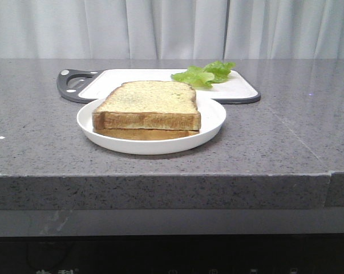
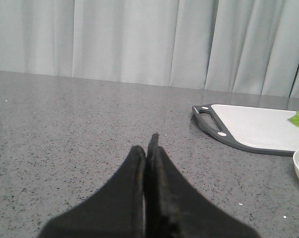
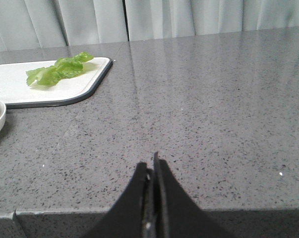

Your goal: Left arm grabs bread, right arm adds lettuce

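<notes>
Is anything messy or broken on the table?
Nothing stands out. Two bread slices sit stacked neatly on the white plate, and the lettuce lies on the cutting board. No spills or damage show.

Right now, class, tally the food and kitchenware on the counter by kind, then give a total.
Bread slices: 2, thick bread stacked on thinner slice
Lettuce leaves: 1, lettuce
Plates: 1, white plate
Cutting boards: 1, cutting board
Total: 5

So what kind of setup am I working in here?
Probably a staged kitchen counter: a grey speckled stone countertop, a white cutting board holding lettuce, stacked bread on a white plate, pale curtains behind.
</notes>
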You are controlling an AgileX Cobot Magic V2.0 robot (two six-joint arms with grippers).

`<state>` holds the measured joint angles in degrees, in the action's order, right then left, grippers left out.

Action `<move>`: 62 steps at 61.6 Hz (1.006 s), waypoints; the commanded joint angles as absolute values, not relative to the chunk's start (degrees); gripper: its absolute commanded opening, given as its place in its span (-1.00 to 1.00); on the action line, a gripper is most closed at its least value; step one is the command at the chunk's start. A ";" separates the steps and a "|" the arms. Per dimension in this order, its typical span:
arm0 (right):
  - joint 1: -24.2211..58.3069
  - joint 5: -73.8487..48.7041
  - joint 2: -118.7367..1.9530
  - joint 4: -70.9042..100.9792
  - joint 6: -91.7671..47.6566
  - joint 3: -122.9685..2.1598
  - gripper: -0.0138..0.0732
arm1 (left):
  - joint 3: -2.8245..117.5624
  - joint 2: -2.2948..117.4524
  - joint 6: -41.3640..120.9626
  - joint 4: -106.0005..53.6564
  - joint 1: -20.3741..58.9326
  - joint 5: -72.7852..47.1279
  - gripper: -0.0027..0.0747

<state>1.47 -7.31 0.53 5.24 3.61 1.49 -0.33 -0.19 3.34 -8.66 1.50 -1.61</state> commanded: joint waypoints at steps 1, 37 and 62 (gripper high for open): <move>1.45 -2.69 1.79 4.52 3.15 1.35 -0.95 | -0.59 -1.28 3.25 -9.19 1.75 3.16 -0.98; 1.45 -2.33 1.79 4.52 3.15 1.35 -0.95 | -0.59 -1.28 3.25 -9.19 1.75 3.16 -0.98; 1.45 -0.97 1.79 4.52 3.15 -1.60 -0.95 | 2.37 -1.28 3.25 -10.34 1.75 4.67 -0.98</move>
